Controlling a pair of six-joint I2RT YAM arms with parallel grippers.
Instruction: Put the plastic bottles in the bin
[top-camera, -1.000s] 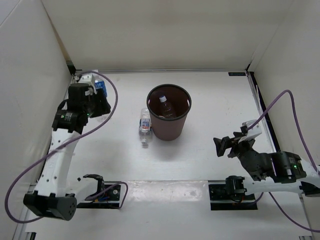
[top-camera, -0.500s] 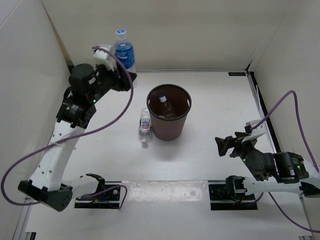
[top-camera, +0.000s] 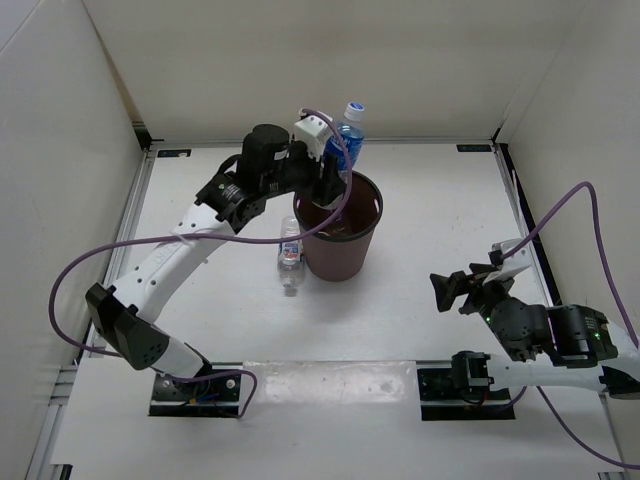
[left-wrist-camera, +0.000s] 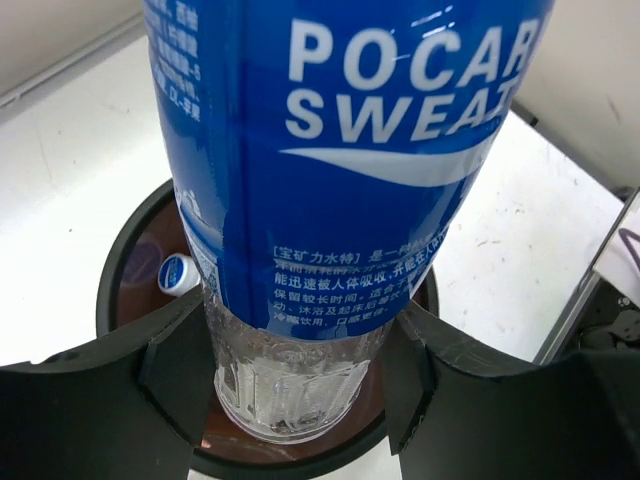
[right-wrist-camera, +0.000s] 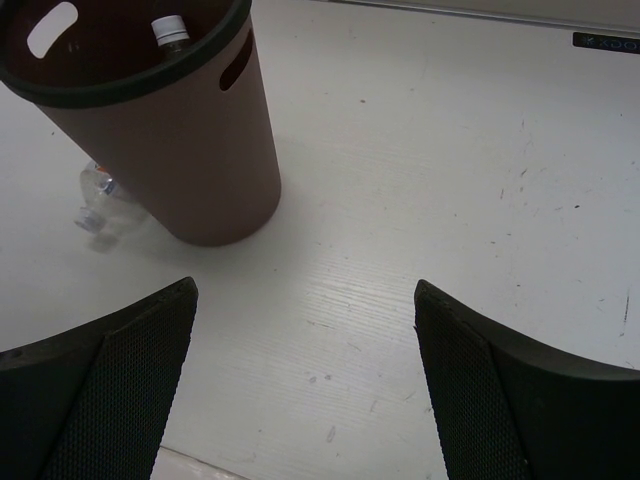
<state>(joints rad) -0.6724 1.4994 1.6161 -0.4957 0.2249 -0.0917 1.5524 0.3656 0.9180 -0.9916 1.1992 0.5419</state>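
My left gripper (top-camera: 335, 178) is shut on the clear bottle with the blue label (top-camera: 346, 140) and holds it upright just above the rim of the brown bin (top-camera: 338, 255). In the left wrist view the blue-label bottle (left-wrist-camera: 340, 170) sits between my fingers (left-wrist-camera: 180, 375) over the bin's rim (left-wrist-camera: 115, 290). One bottle (top-camera: 330, 212) lies inside the bin; its cap (left-wrist-camera: 176, 273) shows in the left wrist view. A clear bottle with a pale label (top-camera: 289, 250) lies on the table left of the bin. My right gripper (top-camera: 452, 290) is open and empty, right of the bin (right-wrist-camera: 190, 150).
White walls enclose the table on three sides. The right wrist view shows the lying bottle (right-wrist-camera: 100, 195) beside the bin's base and scuffed white table (right-wrist-camera: 450, 200) in front of my right fingers (right-wrist-camera: 110, 390).
My left arm has swung right with the blue-label bottle, from the back left corner to above the bin. The right arm has barely moved.
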